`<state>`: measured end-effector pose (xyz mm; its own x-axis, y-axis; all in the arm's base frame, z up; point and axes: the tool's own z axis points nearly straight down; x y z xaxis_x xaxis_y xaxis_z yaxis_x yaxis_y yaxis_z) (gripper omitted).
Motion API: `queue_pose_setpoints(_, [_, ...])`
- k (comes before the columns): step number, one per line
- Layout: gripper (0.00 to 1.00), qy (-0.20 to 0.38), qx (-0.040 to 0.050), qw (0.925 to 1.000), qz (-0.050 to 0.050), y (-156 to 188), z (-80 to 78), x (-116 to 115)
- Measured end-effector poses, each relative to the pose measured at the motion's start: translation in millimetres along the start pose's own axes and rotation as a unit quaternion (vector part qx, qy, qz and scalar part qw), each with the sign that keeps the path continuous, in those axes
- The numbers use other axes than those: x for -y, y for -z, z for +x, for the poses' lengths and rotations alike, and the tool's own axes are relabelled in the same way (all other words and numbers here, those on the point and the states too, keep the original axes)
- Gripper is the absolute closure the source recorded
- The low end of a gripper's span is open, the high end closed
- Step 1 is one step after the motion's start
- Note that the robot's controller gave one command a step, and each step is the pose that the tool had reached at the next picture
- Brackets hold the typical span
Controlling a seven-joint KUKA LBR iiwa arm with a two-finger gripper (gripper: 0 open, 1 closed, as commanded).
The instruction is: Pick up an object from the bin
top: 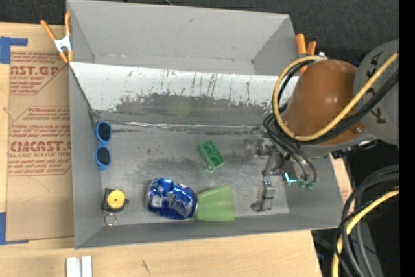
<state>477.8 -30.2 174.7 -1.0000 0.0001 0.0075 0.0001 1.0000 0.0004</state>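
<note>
**Figure. Arm low at the right end of the bin, nothing yet lifted.** The gripper (264, 188) hangs close over the floor of the grey metal bin (194, 42), near the right wall and toward the front. From where I stand I cannot tell whether it is apart or together, and I see nothing held in it. Above it sit the orange wrist cover (321, 97) and loops of cable (285, 133).

The nearest thing is a pale green cup (216, 204), lying on its side just to the gripper's left, against the front wall. Its far end touches a blue drinks can. A small green block (211, 155) lies apart, further back toward the middle. Blue sunglasses (102, 146) and a small yellow round piece (115, 200) lie well away at the left end.

*Hazards, as judged from this position.*
- The cup is round and on its side, so a sideways nudge would likely roll it out of reach or push it into the can.
- A grasp taken where the cup meets the can could catch both, or pinch only loose foil that slips free on lifting.
- The gripper is close to the front and right walls. A descent off line could strike metal rather than close on anything.
- The trailing cable may brush the rim.
</note>
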Motion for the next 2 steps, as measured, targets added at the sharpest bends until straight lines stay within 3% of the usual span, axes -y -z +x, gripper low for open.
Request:
queue_pose_setpoints(1, [0.0, 0.079, 0.0052, 0.9969, 0.0, 7.6, -21.9, -56.7])
queue_pose_setpoints(2, [0.0, 0.099, 0.0107, 0.9951, 0.0, -105.4, -8.0, -71.1])
